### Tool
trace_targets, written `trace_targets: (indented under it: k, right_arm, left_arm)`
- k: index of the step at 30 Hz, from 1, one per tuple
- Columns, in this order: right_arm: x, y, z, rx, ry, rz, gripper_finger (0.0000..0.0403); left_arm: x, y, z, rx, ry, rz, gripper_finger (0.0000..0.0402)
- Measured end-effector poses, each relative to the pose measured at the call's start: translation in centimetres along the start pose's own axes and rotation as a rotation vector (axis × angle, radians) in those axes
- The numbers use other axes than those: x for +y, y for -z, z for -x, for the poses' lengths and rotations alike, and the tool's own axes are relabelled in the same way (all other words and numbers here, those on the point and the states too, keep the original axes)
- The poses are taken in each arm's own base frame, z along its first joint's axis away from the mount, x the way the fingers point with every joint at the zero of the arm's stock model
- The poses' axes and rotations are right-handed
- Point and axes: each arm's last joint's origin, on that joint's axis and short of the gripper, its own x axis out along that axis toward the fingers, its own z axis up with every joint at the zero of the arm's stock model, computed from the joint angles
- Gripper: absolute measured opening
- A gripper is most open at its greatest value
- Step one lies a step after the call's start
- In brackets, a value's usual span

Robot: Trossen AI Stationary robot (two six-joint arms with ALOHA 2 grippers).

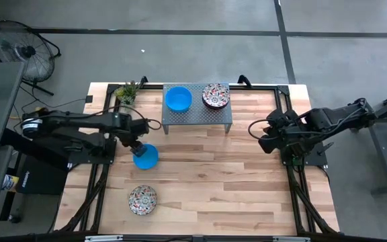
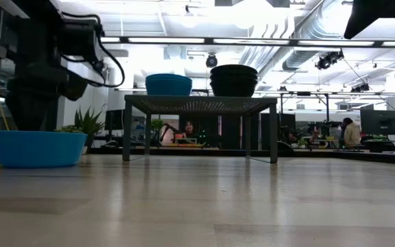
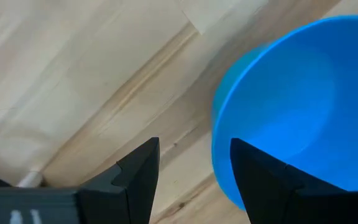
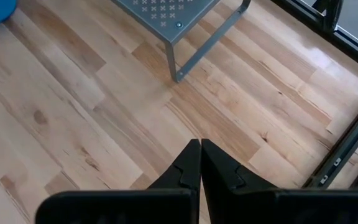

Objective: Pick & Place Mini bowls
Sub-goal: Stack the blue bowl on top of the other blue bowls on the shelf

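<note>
A blue mini bowl (image 1: 146, 158) (image 2: 38, 148) (image 3: 291, 106) rests on its base on the table's left half. My left gripper (image 1: 138, 148) (image 3: 194, 168) is open above its rim, one finger on each side of the wall. A floral mini bowl (image 1: 142, 199) sits nearer the near edge. On the grey stand (image 1: 197, 118) stand another blue bowl (image 1: 178, 99) (image 2: 169, 84) and a floral bowl (image 1: 216, 95) (image 2: 233, 79). My right gripper (image 1: 263, 143) (image 4: 201, 158) is shut, waiting over bare wood at the table's right. My left gripper comes from above at the blue bowl's rim (image 3: 219, 134) on the side toward the table's left edge. One finger (image 3: 260, 177) is over the bowl's inside and one (image 3: 138, 171) is outside. I cannot tell whether either touches it. The bowl sits upright on the table.
A small potted plant (image 1: 127, 92) stands at the far left corner beside the stand. The stand's legs (image 4: 174, 65) rise from the far middle of the table. Bare wood stretches across the middle and right (image 1: 234, 175). People sit in the room behind (image 2: 187, 130).
</note>
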Motion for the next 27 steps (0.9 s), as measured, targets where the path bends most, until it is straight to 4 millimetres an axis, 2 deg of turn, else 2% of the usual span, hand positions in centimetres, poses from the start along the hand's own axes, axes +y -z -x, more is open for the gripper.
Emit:
trace_targets:
  k: [6,11,27]
  right_arm:
    - [0.0,0.0,0.0,0.0,0.0,0.0,0.0]
    - [0.0,0.0,0.0,0.003,0.001,0.002,0.0]
    - [-0.1,0.0,0.0,0.004,0.01,0.008,0.0]
  left_arm:
    - [-0.6,-1.0,-1.6,0.044,-0.001,-0.045,0.0192]
    - [-0.9,-1.3,-2.0,0.052,0.009,-0.054,0.0183]
    - [-0.8,-1.2,-1.9,0.059,0.005,-0.064,0.0024]
